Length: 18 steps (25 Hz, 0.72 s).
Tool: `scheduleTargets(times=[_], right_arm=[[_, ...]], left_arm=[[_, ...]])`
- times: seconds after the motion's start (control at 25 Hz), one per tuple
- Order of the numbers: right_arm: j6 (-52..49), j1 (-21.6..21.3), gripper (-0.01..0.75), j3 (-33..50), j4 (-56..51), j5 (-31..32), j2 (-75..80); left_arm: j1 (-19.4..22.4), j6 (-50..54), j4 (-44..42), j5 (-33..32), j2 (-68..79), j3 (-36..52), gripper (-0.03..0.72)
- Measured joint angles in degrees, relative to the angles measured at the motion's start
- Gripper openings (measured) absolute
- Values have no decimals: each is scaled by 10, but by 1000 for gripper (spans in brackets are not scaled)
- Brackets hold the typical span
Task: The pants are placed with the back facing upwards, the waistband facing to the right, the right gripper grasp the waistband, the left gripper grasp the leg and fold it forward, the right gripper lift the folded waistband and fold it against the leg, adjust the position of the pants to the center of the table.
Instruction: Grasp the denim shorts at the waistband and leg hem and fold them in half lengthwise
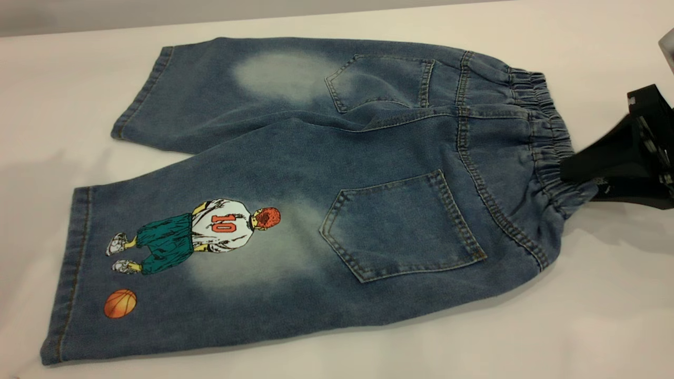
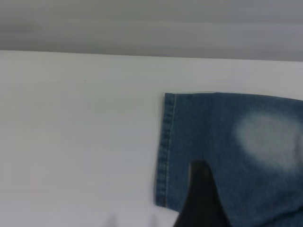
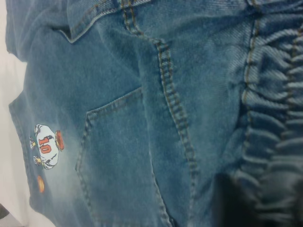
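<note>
The pants [image 1: 368, 173] lie flat on the white table [image 1: 605, 305], back pockets up, with the waistband [image 1: 542, 121] to the right. The printed leg [image 1: 174, 263] is nearer the camera and the plain leg [image 1: 221, 89] lies behind it. My right gripper [image 1: 571, 169] is at the waistband's near end, closing on the gathered denim, which bunches up around it. In the right wrist view the waistband [image 3: 270, 118] ruches beside the dark right gripper [image 3: 227, 198]. A black part of my left gripper [image 2: 203, 201] hangs over the plain leg [image 2: 227, 142] near its hem.
The table's far edge meets a grey wall [image 1: 158, 16] just behind the plain leg. A grey object [image 1: 667, 45] shows at the right border. Bare tabletop [image 2: 80, 142] stretches beyond the hems.
</note>
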State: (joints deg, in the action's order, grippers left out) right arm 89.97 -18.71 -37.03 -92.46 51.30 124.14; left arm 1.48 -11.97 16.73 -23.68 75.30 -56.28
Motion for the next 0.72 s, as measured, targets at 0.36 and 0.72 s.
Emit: scheduleTargets(times=[0.36, 0.72], right_arm=[[-41, 0, 26, -15, 36, -17, -2], [-141, 0, 26, -74, 107, -14, -2]], left_arm=[[0, 0, 0, 0, 0, 0, 461], [0, 2, 19, -56, 0, 0, 461]])
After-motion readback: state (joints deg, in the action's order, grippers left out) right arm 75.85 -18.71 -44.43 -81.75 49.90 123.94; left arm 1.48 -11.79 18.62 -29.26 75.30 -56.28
